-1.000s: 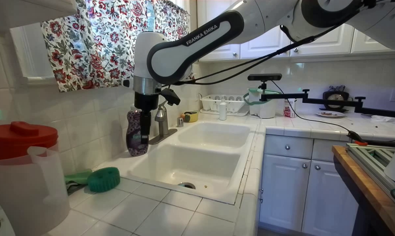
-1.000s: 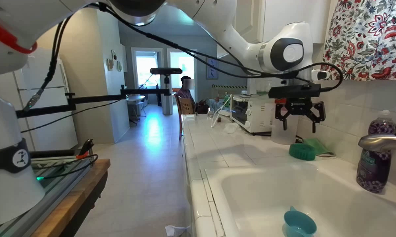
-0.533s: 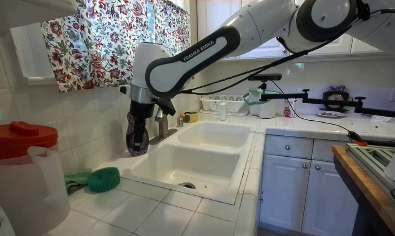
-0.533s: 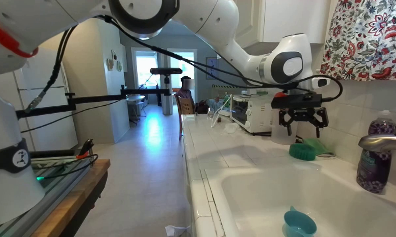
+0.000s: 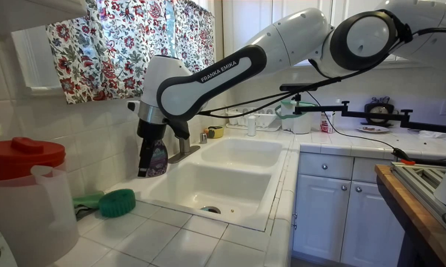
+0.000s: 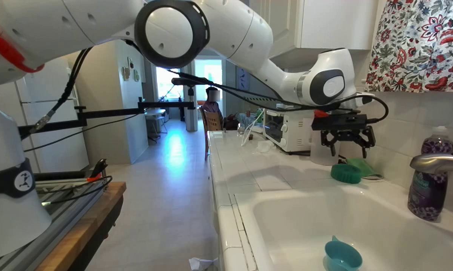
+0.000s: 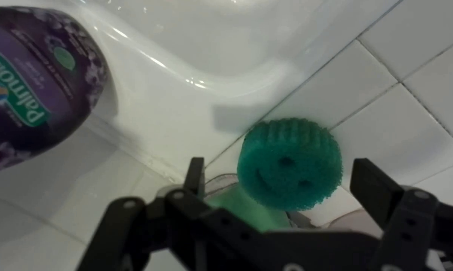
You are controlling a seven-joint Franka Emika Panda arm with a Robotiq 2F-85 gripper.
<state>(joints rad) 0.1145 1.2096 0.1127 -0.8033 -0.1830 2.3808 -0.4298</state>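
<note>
My gripper [image 7: 280, 171] is open and holds nothing. In the wrist view its two fingers stand either side of a round teal sponge [image 7: 290, 162] with a smiling face, which lies further down on the tiled counter. The sponge also shows in both exterior views [image 5: 117, 203] [image 6: 345, 173], below the gripper [image 6: 348, 152] and apart from it. A light green cloth [image 7: 245, 210] lies beside and partly behind the sponge. A purple Palmolive bottle [image 7: 42, 86] stands upright near the sink's corner; in an exterior view the tilted gripper [image 5: 143, 172] partly covers this bottle [image 5: 159, 159].
A white double sink [image 5: 245, 219] adjoins the sponge's counter. A teal cup [image 6: 343, 256] lies in it, and a metal faucet [image 6: 437, 163] stands behind. A translucent pitcher with a red lid [image 5: 25, 155] stands near the sponge. A white toaster oven [image 6: 296, 131] is further along.
The arm has come down, and the gripper has moved lower and away from the faucet, tilting more. The gripper stays open. The sponge, cloth and bottle have not moved.
</note>
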